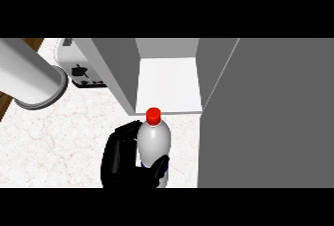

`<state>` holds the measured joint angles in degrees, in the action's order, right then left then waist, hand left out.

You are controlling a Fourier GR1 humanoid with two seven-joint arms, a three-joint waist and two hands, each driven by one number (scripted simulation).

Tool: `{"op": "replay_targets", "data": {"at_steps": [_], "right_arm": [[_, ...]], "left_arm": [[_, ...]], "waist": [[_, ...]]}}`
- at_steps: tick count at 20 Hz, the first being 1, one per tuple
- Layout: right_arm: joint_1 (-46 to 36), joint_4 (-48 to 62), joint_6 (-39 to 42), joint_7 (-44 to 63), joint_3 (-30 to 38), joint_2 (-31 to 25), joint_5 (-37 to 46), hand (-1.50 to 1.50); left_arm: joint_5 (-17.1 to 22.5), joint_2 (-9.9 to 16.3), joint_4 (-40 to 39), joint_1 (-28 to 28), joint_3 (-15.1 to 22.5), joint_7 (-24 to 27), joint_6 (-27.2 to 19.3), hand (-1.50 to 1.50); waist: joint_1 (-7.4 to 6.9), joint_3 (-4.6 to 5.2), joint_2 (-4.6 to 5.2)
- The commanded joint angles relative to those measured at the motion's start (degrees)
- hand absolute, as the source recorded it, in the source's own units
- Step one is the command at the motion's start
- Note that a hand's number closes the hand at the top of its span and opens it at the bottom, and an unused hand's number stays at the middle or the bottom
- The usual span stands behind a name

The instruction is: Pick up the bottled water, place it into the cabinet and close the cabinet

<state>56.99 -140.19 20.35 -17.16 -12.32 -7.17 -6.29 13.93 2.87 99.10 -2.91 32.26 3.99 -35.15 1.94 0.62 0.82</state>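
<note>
Low in the middle of the frame a black hand (pixel 124 161) is curled around the bottled water (pixel 154 141), fingers on the left side of the white body and the thumb crossing the lower front. I cannot say for sure which hand it is, since no forearm shows with it; I take it for the left one. The bottle stands almost upright with its red cap (pixel 153 115) toward the top of the frame, just before the open cabinet (pixel 168 84). It is held this way, I think, so that it can go straight forward onto the white shelf inside and stay standing. The big grey panel (pixel 274 114) that fills the right side of the frame is probably the cabinet door, swung open; it must be closed afterwards. At the upper left a pale cylinder with a round grey base stands on the tabletop. The tabletop (pixel 58 141) is pale marble with thin veins, and a white toaster (pixel 78 66) stands behind, at the upper left.
</note>
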Motion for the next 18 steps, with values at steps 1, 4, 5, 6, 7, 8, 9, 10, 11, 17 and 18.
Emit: {"op": "replay_targets", "data": {"at_steps": [1, 4, 5, 6, 7, 8, 9, 10, 11, 17, 18], "right_arm": [[2.3, -4.3, -0.2, 2.4, -0.9, -0.2, -1.8, -1.5], [1.4, -7.3, -0.5, 5.0, 2.1, -1.2, -6.2, -1.5], [1.1, -5.1, 0.4, 3.2, 1.4, -1.3, -3.9, -1.5], [1.0, -4.7, 0.1, 3.7, 2.5, -1.1, -5.9, -1.5], [1.0, -4.1, 0.4, 3.5, 3.5, -1.3, -6.4, -1.5], [-3.8, -3.4, -0.7, 5.8, 4.2, -1.2, -7.2, -1.5], [-0.7, -4.1, -0.3, 4.9, 3.5, -0.8, -6.2, -1.5], [-0.5, -5.9, 0.4, 5.7, 8.5, -2.8, -10.5, -1.5], [-4.0, -2.3, -0.9, 5.1, 5.7, -0.5, -7.0, -1.5], [-4.7, -3.2, -1.0, 7.2, 6.8, -0.5, -7.8, -1.5], [-5.0, -1.0, 0.1, 4.2, 3.5, 0.7, -4.3, -1.5]], "left_arm": [[8.3, -1.0, -10.7, -3.8, -7.4, 9.6, 12.1, 1.5], [6.9, -0.1, -18.9, -7.9, -10.3, 14.9, 16.1, 1.5], [5.7, -1.7, -23.6, -15.2, -12.1, 12.8, 14.7, 1.5], [6.0, -2.4, -26.0, -13.8, -11.6, 14.9, 16.4, 1.5], [7.0, -2.8, -27.9, -14.8, -11.5, 16.1, 16.8, 1.5], [8.1, -2.8, -31.4, -20.3, -8.9, 16.9, 11.9, 1.5], [9.3, -2.8, -35.2, -21.7, -12.9, 17.1, 15.1, 1.5], [9.9, -2.8, -33.2, -23.7, -10.9, 15.5, 11.8, 1.5], [9.6, -2.8, -37.3, -25.8, -12.4, 15.8, 14.5, 1.5], [9.3, -2.9, -45.1, -38.6, -10.3, 10.5, 5.5, 1.5], [11.8, -2.9, -50.9, -40.9, -10.4, 14.0, 4.8, 1.5]], "waist": [[-0.04, -0.4, -0.36], [-0.54, -0.5, -0.37], [0.15, -0.54, -0.39], [-0.4, -0.56, -0.54], [-0.48, -0.58, -0.61], [-0.29, -0.56, -0.24], [-0.03, -0.56, -0.42], [-0.12, -0.59, -0.51], [-0.45, -0.59, -0.49], [-0.38, -0.62, -0.52], [0.96, -0.59, -0.27]]}}
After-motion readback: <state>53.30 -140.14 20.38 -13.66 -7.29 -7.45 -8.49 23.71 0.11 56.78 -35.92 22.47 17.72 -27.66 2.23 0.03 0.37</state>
